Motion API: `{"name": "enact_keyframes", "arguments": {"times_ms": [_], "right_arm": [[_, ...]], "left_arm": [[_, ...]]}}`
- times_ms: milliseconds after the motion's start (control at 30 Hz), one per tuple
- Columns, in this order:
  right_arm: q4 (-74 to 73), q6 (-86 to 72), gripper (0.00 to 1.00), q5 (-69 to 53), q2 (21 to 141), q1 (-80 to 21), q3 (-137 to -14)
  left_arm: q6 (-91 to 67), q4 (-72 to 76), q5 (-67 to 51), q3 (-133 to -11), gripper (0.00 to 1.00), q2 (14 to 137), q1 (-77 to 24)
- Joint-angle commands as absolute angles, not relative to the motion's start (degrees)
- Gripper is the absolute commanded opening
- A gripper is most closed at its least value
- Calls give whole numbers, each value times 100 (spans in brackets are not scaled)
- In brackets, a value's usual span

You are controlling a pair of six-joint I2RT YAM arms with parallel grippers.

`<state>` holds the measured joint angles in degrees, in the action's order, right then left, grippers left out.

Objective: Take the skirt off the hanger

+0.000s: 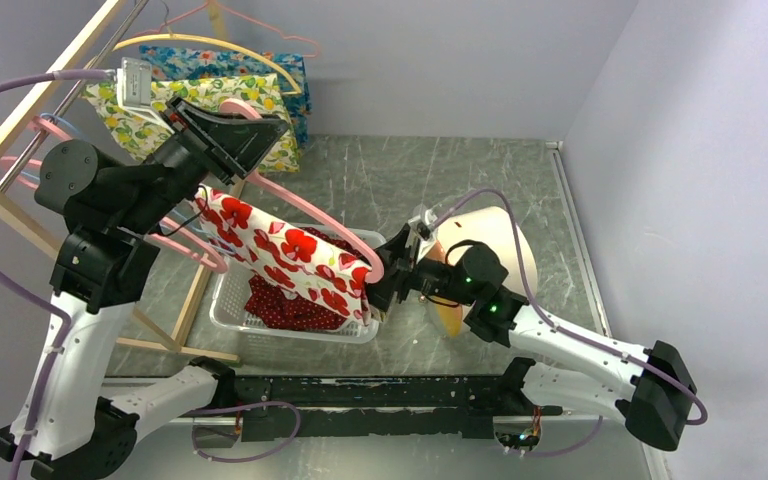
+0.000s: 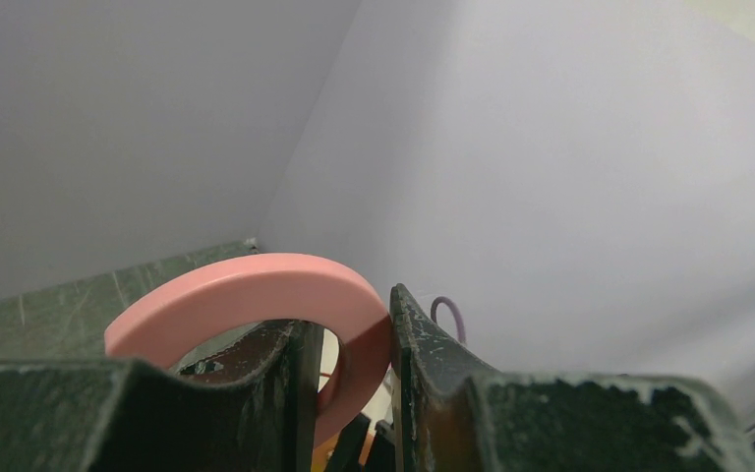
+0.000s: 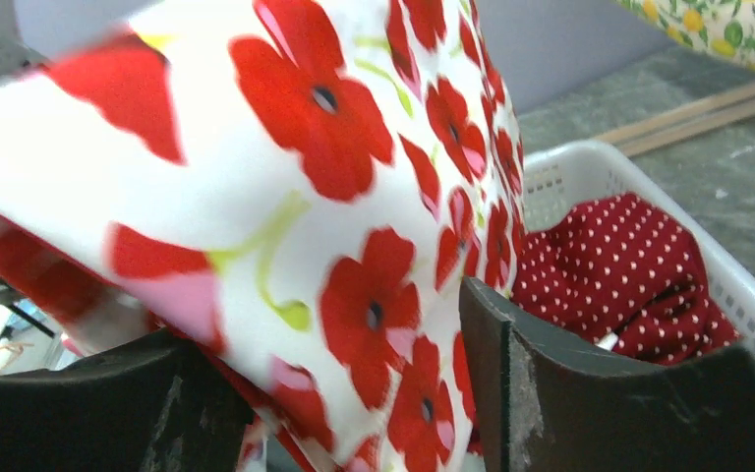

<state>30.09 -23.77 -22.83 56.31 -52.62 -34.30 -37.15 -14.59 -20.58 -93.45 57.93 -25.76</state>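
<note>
The skirt (image 1: 290, 255), white with red poppies, hangs over the pink hanger (image 1: 305, 210), which slopes down to the right above the basket. My left gripper (image 1: 232, 128) is shut on the hanger's upper end, and the pink ring sits pinched between its fingers (image 2: 423, 344). My right gripper (image 1: 380, 285) is at the skirt's lower right end. In the right wrist view the skirt (image 3: 334, 197) fills the gap of my right gripper (image 3: 339, 393), whose jaws stand wide apart on either side of the cloth.
A white basket (image 1: 260, 338) under the skirt holds a dark red dotted cloth (image 3: 619, 265). A wooden rack (image 1: 20, 130) at the left carries more hangers and lemon-print clothes (image 1: 210, 95). A cream cone-shaped thing (image 1: 490, 235) lies behind the right arm.
</note>
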Motion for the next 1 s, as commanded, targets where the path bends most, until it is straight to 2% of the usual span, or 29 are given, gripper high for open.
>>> {"name": "enact_keyframes", "arguments": {"times_ms": [0, 133, 167, 300, 433, 700, 833, 967], "right_arm": [[3747, -2679, 60, -2165, 5710, -5291, -3761], [3311, -2753, 24, -1602, 5916, -5296, -4095], [3169, -2785, 19, -1335, 5916, -5291, -4181], [2426, -2581, 8, -326, 5898, -5282, -4675], [1625, -2195, 3, 102, 5955, -5281, -5502], [613, -1573, 1, 671, 6097, -5279, -7327], [573, -1415, 0, 1405, 5823, -5274, -7574], [954, -1268, 0, 2116, 5258, -5278, -7292]], "left_arm": [[-3840, -1040, -2074, -9191, 7, 5637, -2602], [-3810, -1120, -2130, -9146, 7, 5616, -2600], [-3769, -1156, -2154, -9129, 7, 5595, -2601], [-3537, -1321, -2312, -9027, 7, 5502, -2601], [-3216, -1519, -2458, -8780, 7, 5364, -2601], [-3035, -1697, -2318, -8060, 7, 4934, -2597], [-3134, -1549, -2294, -7879, 7, 4752, -2600], [-3170, -1557, -2352, -7875, 7, 4714, -2597]]}}
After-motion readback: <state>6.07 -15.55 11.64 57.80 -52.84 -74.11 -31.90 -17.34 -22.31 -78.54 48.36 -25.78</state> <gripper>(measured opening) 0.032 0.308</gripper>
